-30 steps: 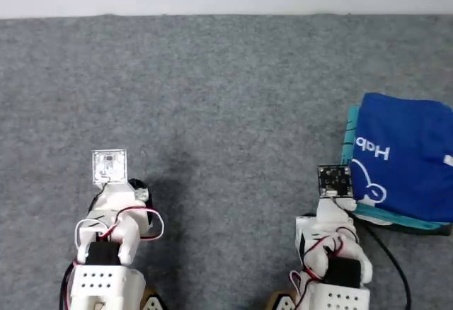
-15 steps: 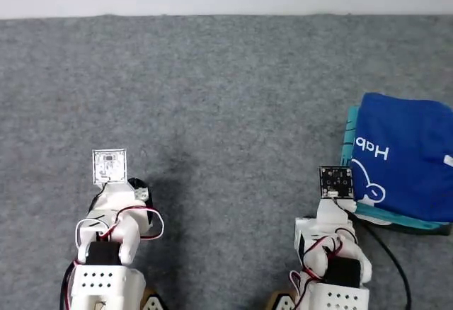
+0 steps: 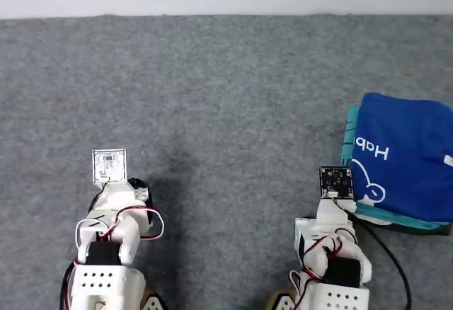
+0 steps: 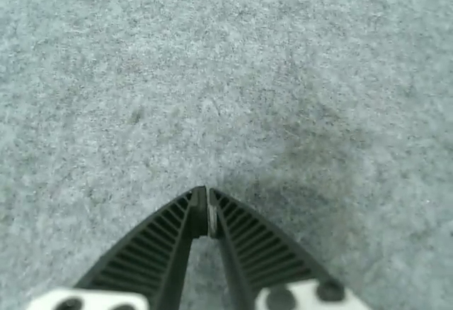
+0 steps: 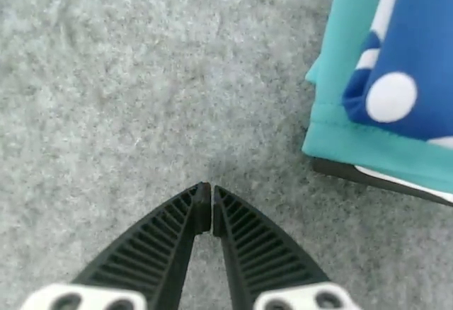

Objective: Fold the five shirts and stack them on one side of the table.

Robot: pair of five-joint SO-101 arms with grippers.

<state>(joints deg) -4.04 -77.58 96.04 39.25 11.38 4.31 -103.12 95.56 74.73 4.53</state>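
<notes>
A stack of folded shirts [image 3: 402, 160] lies at the table's right side, a blue one with white print on top, a teal one [image 5: 340, 129] and darker layers under it. My right gripper [image 5: 206, 207] hovers shut over bare grey felt just beside the stack's near left corner, holding nothing. In the high view that arm [image 3: 334, 246] is pulled back at the front edge. My left gripper [image 4: 207, 211] is shut and empty over bare felt, its arm [image 3: 113, 232] drawn back at the front left.
Grey felt [image 3: 226, 98] covers the whole table up to a white wall at the back. A black cable [image 3: 386, 250] runs from the right gripper's camera board toward the front edge, near the stack.
</notes>
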